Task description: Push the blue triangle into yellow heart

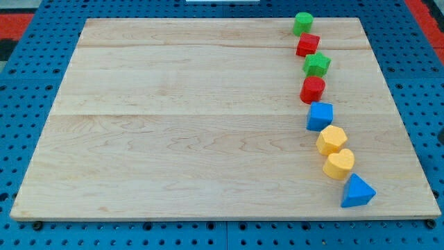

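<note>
The rod's tip is out of view. The blue triangle (357,192) touches the yellow heart (339,164) on the table (173,139).

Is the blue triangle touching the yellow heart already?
Apparently yes: the blue triangle sits against the lower yellow block, no visible gap. My tip isn't in view.

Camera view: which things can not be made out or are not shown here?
- My tip: nowhere in the camera view, so its place relative to the blocks cannot be told.
- Gap between blue triangle block and lower yellow block: touching or apart, unclear.
</note>
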Robot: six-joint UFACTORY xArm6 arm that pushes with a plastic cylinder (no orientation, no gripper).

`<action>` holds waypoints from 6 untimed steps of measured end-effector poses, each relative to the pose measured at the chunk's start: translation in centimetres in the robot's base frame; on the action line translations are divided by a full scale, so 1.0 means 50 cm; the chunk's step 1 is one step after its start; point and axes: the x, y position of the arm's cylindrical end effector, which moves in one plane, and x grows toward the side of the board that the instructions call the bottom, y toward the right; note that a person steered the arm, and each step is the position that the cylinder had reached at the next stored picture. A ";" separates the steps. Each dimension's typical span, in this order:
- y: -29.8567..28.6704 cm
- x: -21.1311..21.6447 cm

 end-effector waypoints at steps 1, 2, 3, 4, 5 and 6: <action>-0.032 0.091; -0.101 0.183; -0.198 0.187; -0.291 0.189; -0.374 0.164; -0.382 0.155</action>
